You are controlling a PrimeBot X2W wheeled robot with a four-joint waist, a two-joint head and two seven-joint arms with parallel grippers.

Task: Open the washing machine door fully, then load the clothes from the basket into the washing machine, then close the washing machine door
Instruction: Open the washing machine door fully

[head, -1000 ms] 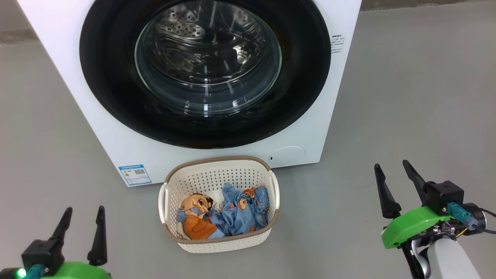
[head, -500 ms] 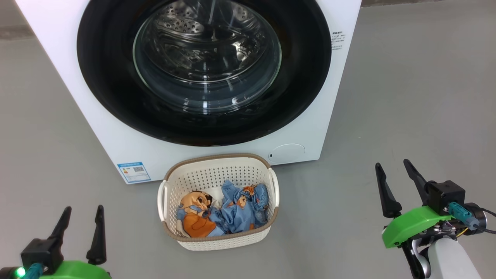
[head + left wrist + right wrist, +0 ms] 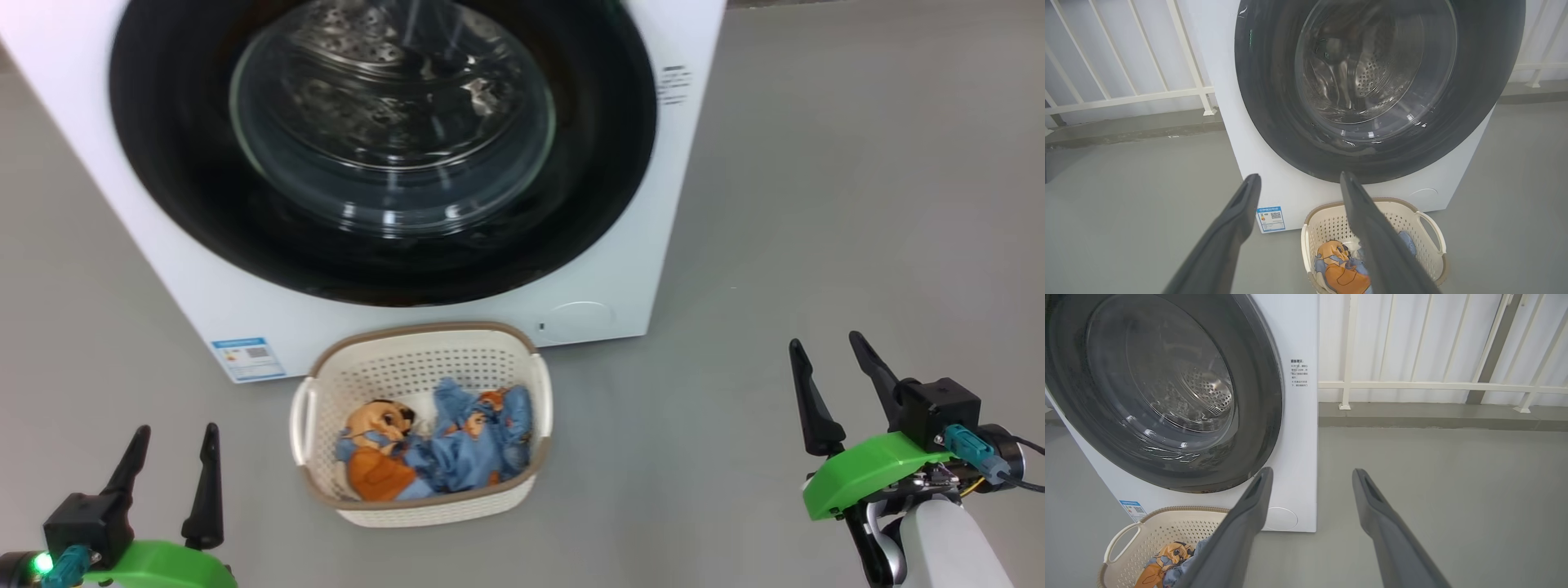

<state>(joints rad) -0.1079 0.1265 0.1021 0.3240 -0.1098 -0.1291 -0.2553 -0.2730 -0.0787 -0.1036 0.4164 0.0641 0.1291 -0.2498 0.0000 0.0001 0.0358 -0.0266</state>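
Laundry corner — the washing machine [image 3: 204,302] stands on a grey floor [image 3: 857,204], the washing machine door [image 3: 588,204] slightly ajar. Just in front sits the basket [image 3: 424,510], the clothes [image 3: 457,453] crumpled inside. The left gripper [image 3: 180,428] and right gripper [image 3: 823,340] hover either side, clear of it, fingers spread, holding nothing.

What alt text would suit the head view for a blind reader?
A white washing machine with its round black-rimmed door slightly ajar stands on a grey floor; before it sits a cream basket holding blue and orange clothes. Two pairs of dark jaws stand open at the lower corners.
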